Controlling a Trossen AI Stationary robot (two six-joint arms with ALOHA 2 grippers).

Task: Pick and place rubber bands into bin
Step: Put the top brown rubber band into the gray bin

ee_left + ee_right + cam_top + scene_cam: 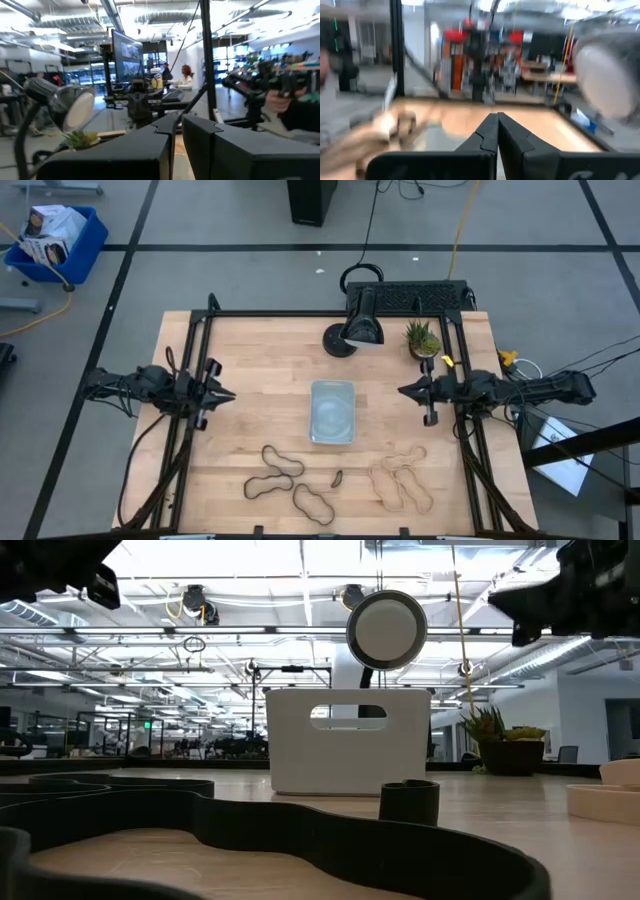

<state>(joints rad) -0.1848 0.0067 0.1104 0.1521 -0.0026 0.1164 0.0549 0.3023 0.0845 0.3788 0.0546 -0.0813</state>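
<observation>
The clear bin (pixel 332 412) stands at the table's middle and shows white in the low view (pixel 348 740). Dark rubber bands (pixel 270 472) lie near the front edge left of centre, with a tiny dark piece (pixel 337 477) beside them. Pale tan bands (pixel 402 483) lie to the right. My left gripper (pixel 232 394) hovers left of the bin, slightly open and empty. My right gripper (pixel 402 390) hovers right of the bin, shut and empty. In the wrist views the right's fingers meet, the left's (pixel 175 131) stand slightly apart.
A black desk lamp (pixel 358 328) and a small potted plant (pixel 422 338) stand at the table's far side behind the bin. A blue crate (pixel 55 240) sits on the floor far left. People sit in the room beyond the table.
</observation>
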